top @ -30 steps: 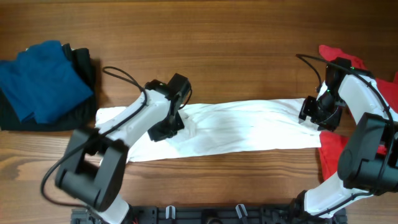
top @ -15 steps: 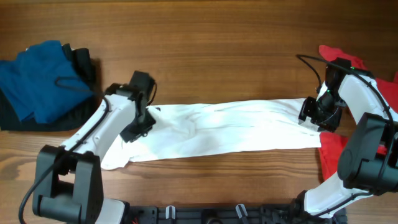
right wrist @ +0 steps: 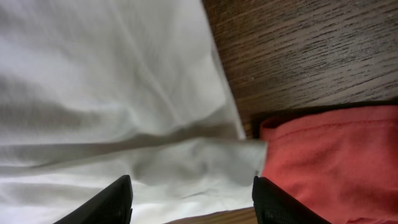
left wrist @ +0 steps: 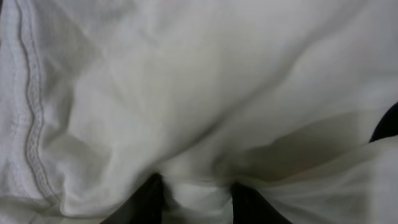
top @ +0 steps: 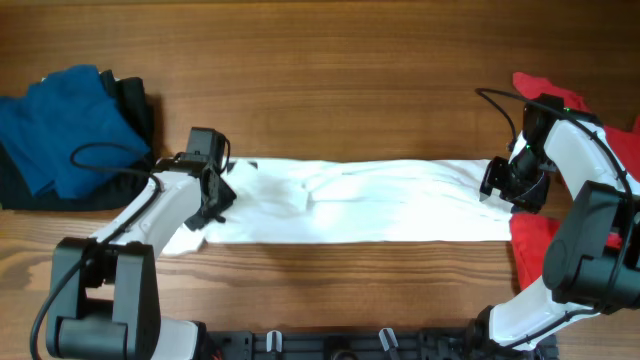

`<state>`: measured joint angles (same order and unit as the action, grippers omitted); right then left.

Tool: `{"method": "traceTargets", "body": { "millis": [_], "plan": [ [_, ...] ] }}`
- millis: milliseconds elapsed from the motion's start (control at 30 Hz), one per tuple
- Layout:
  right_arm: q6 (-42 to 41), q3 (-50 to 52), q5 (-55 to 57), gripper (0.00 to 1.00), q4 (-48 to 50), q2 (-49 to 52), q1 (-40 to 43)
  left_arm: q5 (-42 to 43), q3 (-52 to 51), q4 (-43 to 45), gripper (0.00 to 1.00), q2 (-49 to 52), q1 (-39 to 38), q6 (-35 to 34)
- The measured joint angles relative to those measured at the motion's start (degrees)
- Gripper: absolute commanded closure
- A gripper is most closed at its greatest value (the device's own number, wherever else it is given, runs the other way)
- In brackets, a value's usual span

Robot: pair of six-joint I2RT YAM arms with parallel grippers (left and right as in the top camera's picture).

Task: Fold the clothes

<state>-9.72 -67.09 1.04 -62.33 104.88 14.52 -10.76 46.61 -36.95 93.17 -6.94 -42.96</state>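
The white T-shirt [top: 370, 205] lies as a long folded strip across the table's middle. My left gripper [top: 210, 195] is at its left end, and the left wrist view shows the jaws [left wrist: 199, 190] part open around a bunch of the white cloth [left wrist: 186, 93]. My right gripper [top: 500, 185] is at the shirt's right end. In the right wrist view its fingers [right wrist: 193, 186] are spread wide and open over the white cloth [right wrist: 106, 93], right beside the red garment [right wrist: 336, 162]. The chest print is hidden.
A red garment [top: 545, 95] lies at the right edge, partly under the right arm, with more red cloth [top: 535, 250] nearer the front. A blue garment [top: 65, 125] sits on a black one [top: 135, 105] at the far left. Bare wood [top: 330, 80] lies behind the shirt.
My left gripper moved left along the shirt. The right gripper stayed put.
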Motion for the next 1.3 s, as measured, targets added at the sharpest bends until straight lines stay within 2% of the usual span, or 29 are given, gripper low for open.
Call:
{"method": "traceTargets", "body": {
  "millis": [100, 267, 400, 733, 867, 1000, 1167, 1300],
  "plan": [
    [0.1, 0.0, 0.0, 0.32, 0.0, 0.0, 0.0, -2.2, 0.2, 4.1, 0.65, 0.8, 1.2, 2.6],
    [0.2, 0.0, 0.0, 0.29, 0.7, 0.0, 0.0, -3.1, 1.1, 7.0, 0.57, 1.9, 4.1, 6.6],
    [0.2, 0.0, -0.4, 0.28, 0.2, 0.0, 0.0, -3.0, 2.8, 2.8, 0.48, 2.7, 4.7, 10.0],
    [3.7, 1.4, -10.5, 0.27, -1.7, 0.0, 0.0, -0.2, 4.2, -5.8, 0.46, 3.0, 4.7, 11.3],
    [5.0, 1.5, -12.0, 0.25, -1.7, 0.0, 0.0, -0.1, 4.2, -6.8, 0.44, 3.0, 4.2, 11.4],
    [5.5, 1.6, -12.1, 0.18, -1.7, 0.0, 0.0, -0.6, 4.2, -7.0, 0.42, 3.0, 3.6, 11.4],
    [4.8, 3.4, -9.7, 0.16, 0.5, 0.0, 0.0, -0.5, 4.3, -7.8, 0.36, 3.0, 2.8, 11.4],
    [3.5, 6.7, -8.7, 0.16, 4.8, 0.0, 0.0, -0.5, 4.4, -8.3, 0.35, 3.0, 2.3, 11.4]
  ]
}}
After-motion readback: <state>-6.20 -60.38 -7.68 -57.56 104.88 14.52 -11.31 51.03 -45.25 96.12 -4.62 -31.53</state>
